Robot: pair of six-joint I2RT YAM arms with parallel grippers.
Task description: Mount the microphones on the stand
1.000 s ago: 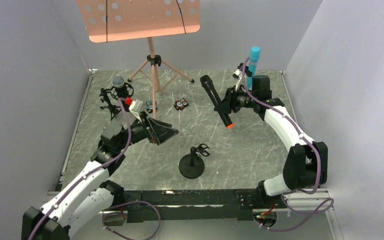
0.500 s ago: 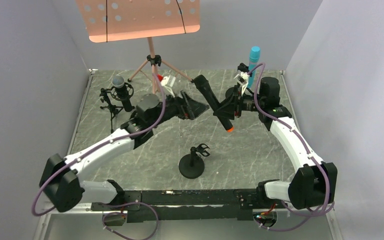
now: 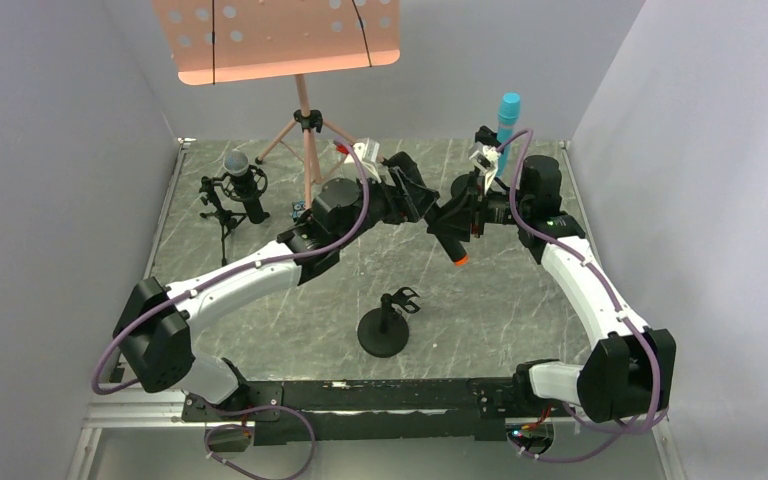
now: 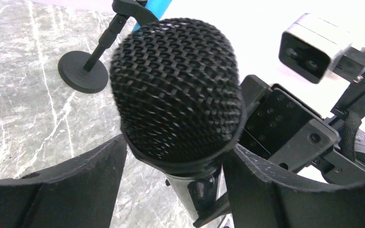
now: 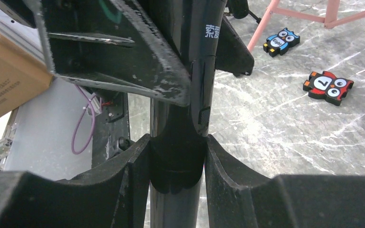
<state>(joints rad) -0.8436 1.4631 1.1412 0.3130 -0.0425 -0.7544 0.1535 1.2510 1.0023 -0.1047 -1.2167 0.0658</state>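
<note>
My right gripper (image 3: 463, 215) is shut on the body of the black microphone with the orange end (image 3: 457, 258) and holds it tilted above the table; the right wrist view (image 5: 177, 142) shows its jaws pressed on both sides of the barrel (image 5: 180, 114). My left gripper (image 3: 412, 195) is open, its jaws either side of that microphone's black mesh head (image 4: 178, 90), with a gap on the left side. The turquoise microphone (image 3: 508, 115) stands in a stand at the back right. The silver-headed microphone (image 3: 240, 172) sits in a stand at the back left. An empty black stand (image 3: 384, 328) is at the front centre.
A pink music stand (image 3: 306, 130) rises at the back centre. A small blue owl clip (image 5: 279, 42) and a red one (image 5: 328, 88) lie near its legs. The turquoise microphone's round base (image 4: 83, 71) is close behind. Grey walls enclose the table.
My left arm has swung from the left side across to the right and brought its open jaws around the head of the held microphone. The right gripper rose slightly, still gripping.
</note>
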